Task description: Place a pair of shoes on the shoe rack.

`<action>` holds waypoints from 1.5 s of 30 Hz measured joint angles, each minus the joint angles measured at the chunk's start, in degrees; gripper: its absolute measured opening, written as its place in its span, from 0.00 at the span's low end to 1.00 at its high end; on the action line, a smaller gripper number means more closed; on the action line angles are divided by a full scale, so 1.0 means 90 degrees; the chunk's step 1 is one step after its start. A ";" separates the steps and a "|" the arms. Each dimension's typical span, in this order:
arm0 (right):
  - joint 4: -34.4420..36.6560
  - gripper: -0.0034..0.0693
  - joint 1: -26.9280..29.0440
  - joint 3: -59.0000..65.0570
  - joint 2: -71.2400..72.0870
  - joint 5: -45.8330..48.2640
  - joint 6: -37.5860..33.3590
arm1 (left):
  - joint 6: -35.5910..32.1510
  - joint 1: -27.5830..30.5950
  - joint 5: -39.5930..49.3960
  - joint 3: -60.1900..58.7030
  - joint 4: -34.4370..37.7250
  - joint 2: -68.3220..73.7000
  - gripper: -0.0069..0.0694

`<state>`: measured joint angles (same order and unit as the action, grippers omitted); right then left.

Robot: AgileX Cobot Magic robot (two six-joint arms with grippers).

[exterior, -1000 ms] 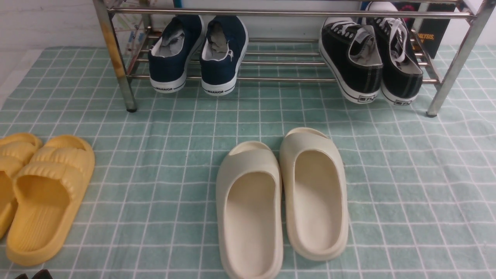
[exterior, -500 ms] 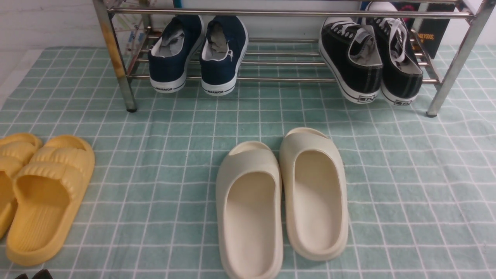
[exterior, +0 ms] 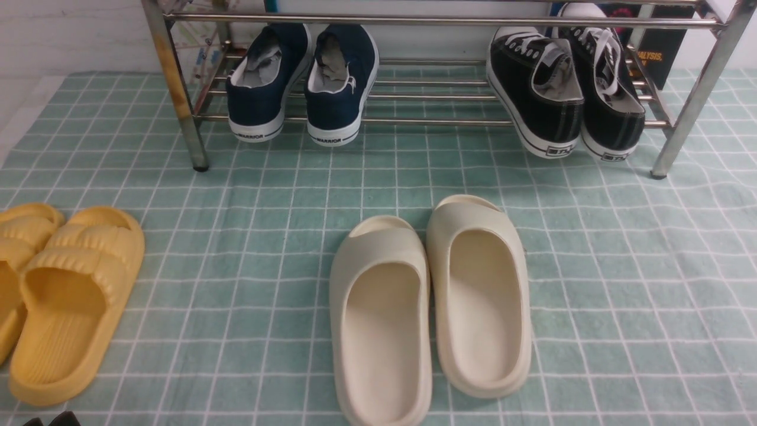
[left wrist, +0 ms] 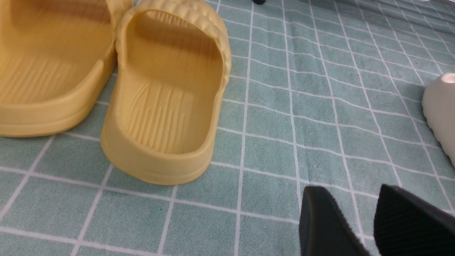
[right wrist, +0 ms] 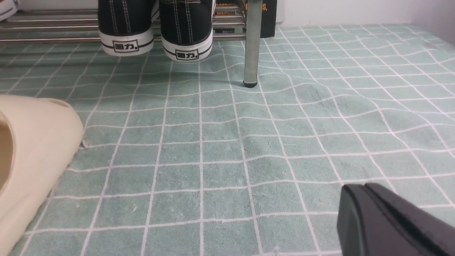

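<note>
a green checked cloth (exterior: 621, 284) covers the floor, with a white wall (exterior: 59, 35) behind. the shoe rack (exterior: 426, 121) stands far ahead of both grippers; two pairs of shoes (exterior: 568, 94) sit on its lower tubes, heels out. the yellow slides (left wrist: 163, 99) lie near the left gripper (left wrist: 359, 220), open and empty. the cream slides (exterior: 426, 302) lie between the arms. the right gripper (right wrist: 369, 209) is closed, holding nothing.
</note>
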<state>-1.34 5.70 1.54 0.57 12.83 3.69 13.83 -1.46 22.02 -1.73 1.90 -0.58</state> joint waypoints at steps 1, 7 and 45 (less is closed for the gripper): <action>0.0000 0.04 0.0000 0.0000 0.0000 0.0007 -0.0063 | 0.0000 0.0000 0.0000 0.0000 0.0000 0.0000 0.40; -0.0075 0.04 0.0000 0.0000 0.0000 0.0423 -0.0115 | 0.0000 0.0000 0.0000 0.0000 0.0000 0.0000 0.40; -0.0094 0.06 0.0000 -0.0062 0.0000 0.1000 -0.0136 | 0.0000 0.0000 0.0000 0.0000 0.0000 0.0000 0.40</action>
<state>-2.18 5.70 0.99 0.57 21.83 2.46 13.83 -1.46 22.02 -1.73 1.90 -0.58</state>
